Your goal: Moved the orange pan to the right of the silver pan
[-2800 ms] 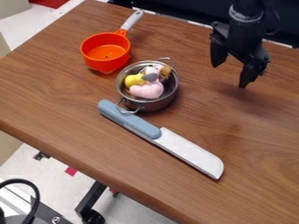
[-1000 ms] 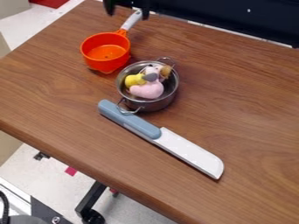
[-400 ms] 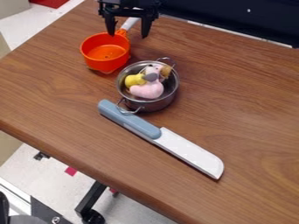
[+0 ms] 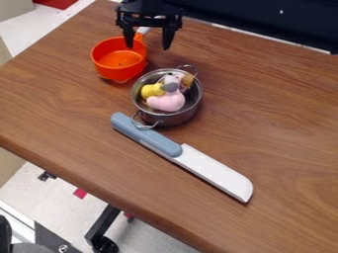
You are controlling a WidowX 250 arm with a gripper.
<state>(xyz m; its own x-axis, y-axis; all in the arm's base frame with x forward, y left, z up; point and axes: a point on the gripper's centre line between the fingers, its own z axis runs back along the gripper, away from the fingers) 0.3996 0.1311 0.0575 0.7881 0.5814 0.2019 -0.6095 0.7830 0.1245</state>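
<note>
Robot hand (image 4: 148, 43), fingers spread wide, hangs over the far side of a wooden counter (image 4: 264, 128), the grey handle (image 4: 145, 30) of an orange pan (image 4: 119, 60) showing between its tips. The pan's bowl sits lower and to the left; whether hand and pan touch, I cannot tell. Just beside it, nearer the camera, stands a silver pan (image 4: 173, 118) holding soft toys (image 4: 166, 101). A knife (image 4: 212, 170) slants toward the near edge, while a broad stretch of brown wood runs right from the silver pan.
</note>
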